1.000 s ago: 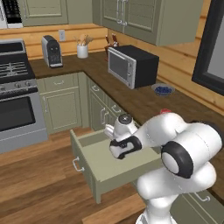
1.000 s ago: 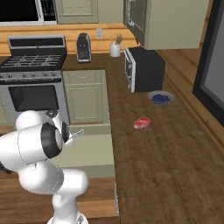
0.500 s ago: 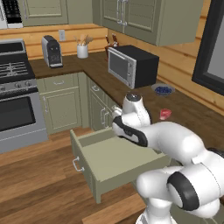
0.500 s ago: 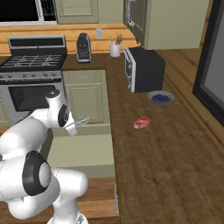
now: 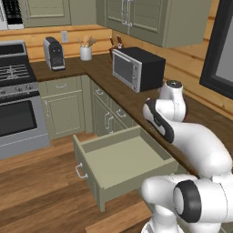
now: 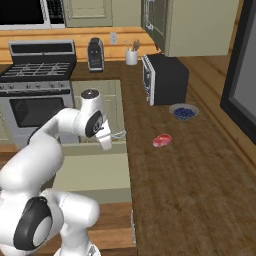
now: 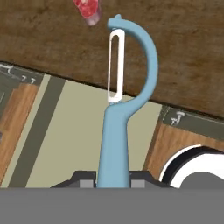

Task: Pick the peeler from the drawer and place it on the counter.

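Item: peeler (image 7: pixel 117 127), light blue handle, pale blade in a curved loop; held by the handle in the tool (image 7: pixel 113 175), fingers closed on it at the bottom of the hand view. Head projects past the drawer edge and over the dark wood surface (image 7: pixel 183 52), pointing toward a red-pink lump of meat (image 7: pixel 87 9) lying on that surface.

Tool location, right base view: at the surface's front edge beside the drawer, a thin pale tip showing at (image 6: pixel 117 134).

Drawer (image 5: pixel 123 159): sage-green, pulled fully out below the surface; interior appears bare in the left base view.

Surroundings on the surface (image 6: pixel 190 170):
- meat (image 6: pixel 162 140), near the tool, nothing between them
- dark bowl of blue contents (image 6: pixel 183 112), beyond the meat, apart from it
- black microwave (image 6: pixel 164 77), further back
- white utensil holder (image 6: pixel 131 56) and dark coffee machine (image 6: pixel 95 54) at the far wall

Stove (image 6: pixel 37 80) left of the surface
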Robot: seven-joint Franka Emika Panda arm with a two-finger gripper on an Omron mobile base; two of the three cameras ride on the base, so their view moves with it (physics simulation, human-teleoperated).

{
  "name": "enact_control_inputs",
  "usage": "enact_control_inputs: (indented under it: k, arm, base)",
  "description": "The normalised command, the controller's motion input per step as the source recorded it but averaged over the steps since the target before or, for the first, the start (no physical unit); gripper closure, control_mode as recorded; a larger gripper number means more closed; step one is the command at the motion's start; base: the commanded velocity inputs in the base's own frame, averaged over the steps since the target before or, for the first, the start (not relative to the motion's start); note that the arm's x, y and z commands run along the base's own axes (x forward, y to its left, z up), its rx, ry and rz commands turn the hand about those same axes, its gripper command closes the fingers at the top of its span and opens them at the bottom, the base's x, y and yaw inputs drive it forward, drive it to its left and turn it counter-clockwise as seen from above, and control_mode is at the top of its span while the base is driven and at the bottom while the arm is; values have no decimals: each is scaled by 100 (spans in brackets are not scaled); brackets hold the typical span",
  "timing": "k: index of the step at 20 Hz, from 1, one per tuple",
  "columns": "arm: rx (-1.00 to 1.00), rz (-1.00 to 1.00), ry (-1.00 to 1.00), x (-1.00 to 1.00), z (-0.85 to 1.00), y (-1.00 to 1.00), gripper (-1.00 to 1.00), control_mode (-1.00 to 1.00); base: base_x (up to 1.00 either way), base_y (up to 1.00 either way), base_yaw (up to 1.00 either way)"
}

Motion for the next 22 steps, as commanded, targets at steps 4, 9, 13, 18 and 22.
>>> enact_control_inputs:
  k: [4, 9, 13, 18, 22]
  arm:
    - [16, 0, -1, -35, 0, -100, 100, -100]
    - [16, 0, 3, 0, -7, -100, 100, -100]
    - [10, 0, 10, 15, -27, -100, 100, -100]
    - [1, -2, 7, 20, -51, -97, 100, -100]
    - [0, -4, 7, 32, -66, -68, 100, -100]
  base:
    - [0, 0, 0]
    - [0, 0, 0]
    - [0, 0, 0]
    - [0, 0, 0]
    - [0, 0, 0]
